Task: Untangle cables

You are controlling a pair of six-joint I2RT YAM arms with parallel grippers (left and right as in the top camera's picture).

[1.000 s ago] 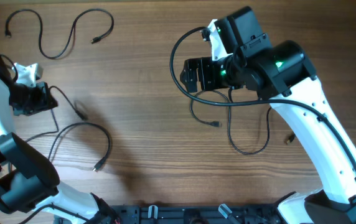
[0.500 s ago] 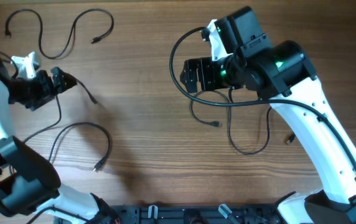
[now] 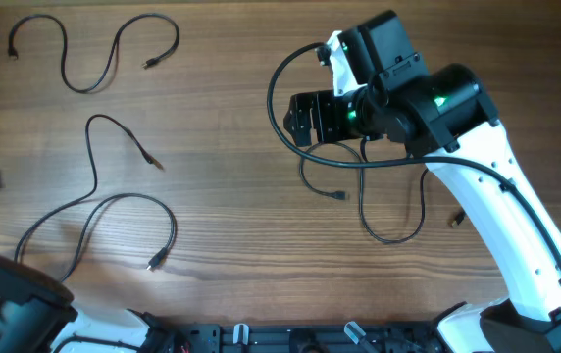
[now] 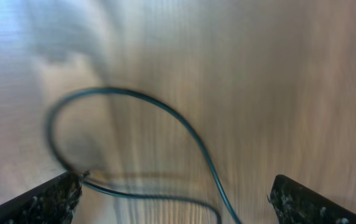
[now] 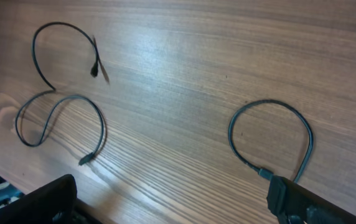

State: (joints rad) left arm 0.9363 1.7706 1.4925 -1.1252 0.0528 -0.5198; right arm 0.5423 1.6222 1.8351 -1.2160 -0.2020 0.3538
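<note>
Left wrist view is smeared; my left gripper [image 4: 175,186] gapes empty above a cable [image 4: 190,132]. Overhead, that arm [image 3: 11,294] has retreated to the table [image 3: 231,245]'s left edge. My right gripper [image 5: 172,190] is released too.

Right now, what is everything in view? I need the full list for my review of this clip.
wavy cable: one, black, top left of the overhead view
looped cable: one as far as I can tell, black, left side, below the wavy one
half-hidden cable: one, black, centre right, partly under the right arm
table: one, brown wood, under everything
arm wire: one, thicker, black, curving off the right arm
left gripper: one, black fingers, open and empty, above a cable loop at the left edge
right gripper: one, black fingers, open and empty, above the middle of the table
</note>
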